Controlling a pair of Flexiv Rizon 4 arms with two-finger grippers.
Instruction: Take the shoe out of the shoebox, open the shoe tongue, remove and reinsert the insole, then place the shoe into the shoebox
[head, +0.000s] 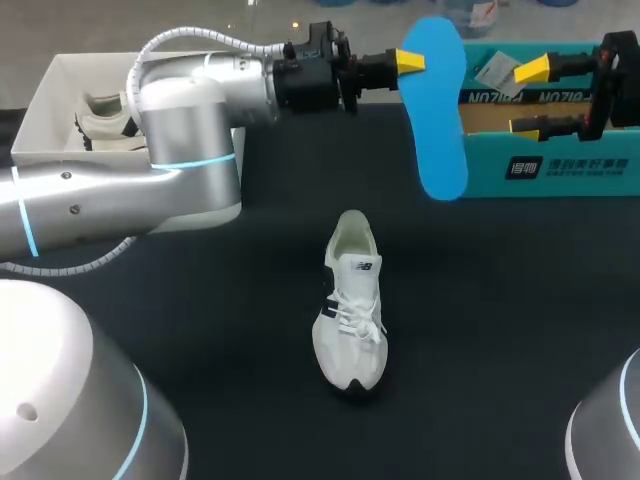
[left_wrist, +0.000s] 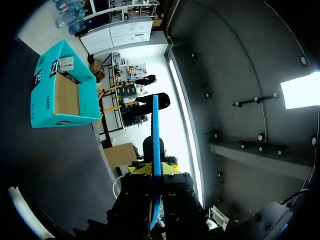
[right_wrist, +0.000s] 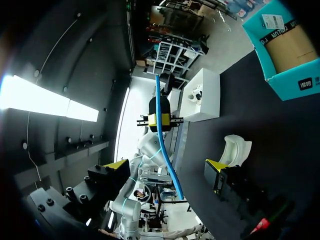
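The blue insole (head: 437, 110) is held upright above the far side of the table (head: 200, 330), clamped near its upper end by the left pincer (head: 412, 62); only one yellow fingertip (head: 410, 62) is seen in the head view, the other being hidden behind the insole. In the left wrist view the insole is shown edge-on as a thin blue line pinched between the two fingers, whose yellow tips are seen on both sides of it, beyond the pincer's dark body. The right pincer (head: 528, 97) is held wide with nothing between its fingers, and is seen against the open teal shoebox (head: 570, 165), part of whose front is covered by the insole and whose right end is cut off. The white shoe (head: 352, 305) is seen on the table near the middle, upright on its sole, well apart from both pincers and outside the shoebox; whether its tongue is pulled open cannot be made out. A second shoe (head: 100, 120) is partly seen in a white box (head: 40, 110) at the far left, mostly hidden behind the left arm (head: 190, 130)
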